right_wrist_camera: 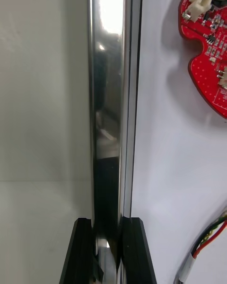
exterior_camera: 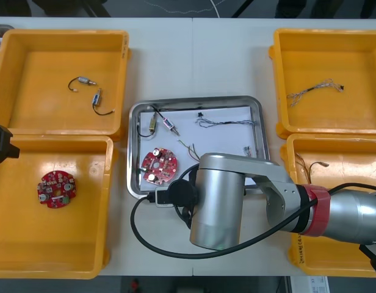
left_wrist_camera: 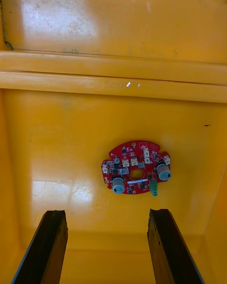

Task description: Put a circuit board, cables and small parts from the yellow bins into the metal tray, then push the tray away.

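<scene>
The metal tray [exterior_camera: 132, 146] sits mid-table, white inside. In it lie a round red circuit board [exterior_camera: 159, 165], small metal parts [exterior_camera: 157, 122] and a thin cable [exterior_camera: 227, 122]. My right arm [exterior_camera: 218, 201] reaches over the tray's near edge and hides its own gripper in the front view. In the right wrist view my right gripper [right_wrist_camera: 109, 220] is shut on the tray's shiny rim [right_wrist_camera: 111, 75], with the circuit board [right_wrist_camera: 208, 33] and a red and yellow cable [right_wrist_camera: 210, 239] inside the tray. My left gripper [left_wrist_camera: 108, 213] hangs open above another circuit board [left_wrist_camera: 135, 168].
Left arm [exterior_camera: 2, 143] is parked at the table's left edge. The near-left yellow bin [exterior_camera: 112, 201] holds a circuit board [exterior_camera: 55, 189]. The far-left bin [exterior_camera: 29, 73] holds small metal parts [exterior_camera: 84, 82]. The far-right bin [exterior_camera: 279, 85] holds a twisted cable [exterior_camera: 313, 91]; the near-right bin [exterior_camera: 292, 152] holds cables [exterior_camera: 313, 165].
</scene>
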